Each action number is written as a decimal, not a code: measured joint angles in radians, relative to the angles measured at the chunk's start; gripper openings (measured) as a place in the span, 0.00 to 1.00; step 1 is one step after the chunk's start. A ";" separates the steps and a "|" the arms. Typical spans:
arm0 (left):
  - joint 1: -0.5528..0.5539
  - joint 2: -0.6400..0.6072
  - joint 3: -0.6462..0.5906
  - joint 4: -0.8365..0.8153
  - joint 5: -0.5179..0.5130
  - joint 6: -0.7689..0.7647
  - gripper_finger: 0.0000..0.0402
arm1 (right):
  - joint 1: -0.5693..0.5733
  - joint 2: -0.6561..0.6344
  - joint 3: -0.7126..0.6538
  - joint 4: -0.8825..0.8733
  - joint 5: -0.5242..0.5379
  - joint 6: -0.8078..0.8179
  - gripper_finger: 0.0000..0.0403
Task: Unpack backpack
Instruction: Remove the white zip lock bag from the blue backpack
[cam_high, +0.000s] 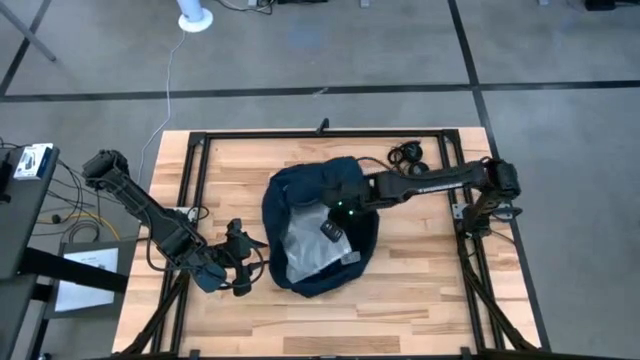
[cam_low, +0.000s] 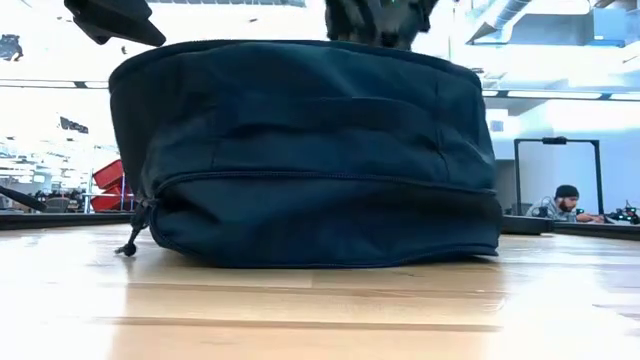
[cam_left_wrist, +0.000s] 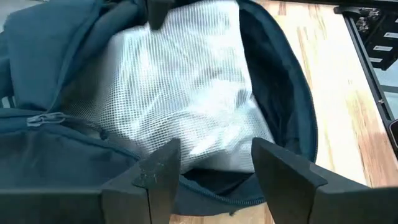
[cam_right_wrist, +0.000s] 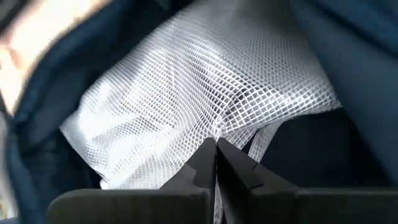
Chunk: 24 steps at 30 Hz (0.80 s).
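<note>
Right fingers (cam_right_wrist: 216, 163) were pinched tight on a fold of the white mesh bag (cam_right_wrist: 205, 99), down inside the backpack (cam_high: 318, 226). That right gripper (cam_high: 335, 228) reached into the backpack's open mouth from the side with the black cable coil (cam_high: 407, 154). The backpack itself sat in the middle of the desk (cam_high: 420, 290), unzipped, mesh bag showing through the opening. The left gripper (cam_left_wrist: 211, 171) waited just outside the backpack's rim, fingers (cam_left_wrist: 163, 171) spread apart and holding nothing, pointed at the opening.

The step looked like drawing the mesh bag out. To do it well, I'd say: lift straight up through the mouth rather than dragging sideways, since the grip was only on a thin fold that could slip or tear. The backpack was soft and might rise with the load; the left gripper seemed well placed to pin the rim down.
</note>
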<state>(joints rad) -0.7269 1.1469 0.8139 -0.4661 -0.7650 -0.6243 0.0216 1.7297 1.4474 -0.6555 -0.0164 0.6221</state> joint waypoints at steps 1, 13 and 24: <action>0.000 0.000 0.000 0.000 0.000 0.000 0.46 | 0.000 -0.012 0.020 -0.005 0.001 -0.012 0.00; 0.000 0.000 0.000 0.000 -0.023 -0.039 0.46 | 0.018 -0.099 0.223 -0.037 -0.088 -0.108 0.00; 0.000 0.000 0.000 0.009 -0.028 -0.040 0.46 | 0.039 -0.294 0.262 -0.036 -0.074 -0.108 0.00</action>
<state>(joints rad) -0.7269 1.1469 0.8139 -0.4572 -0.7929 -0.6640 0.0602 1.4361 1.7091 -0.6920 -0.0908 0.5142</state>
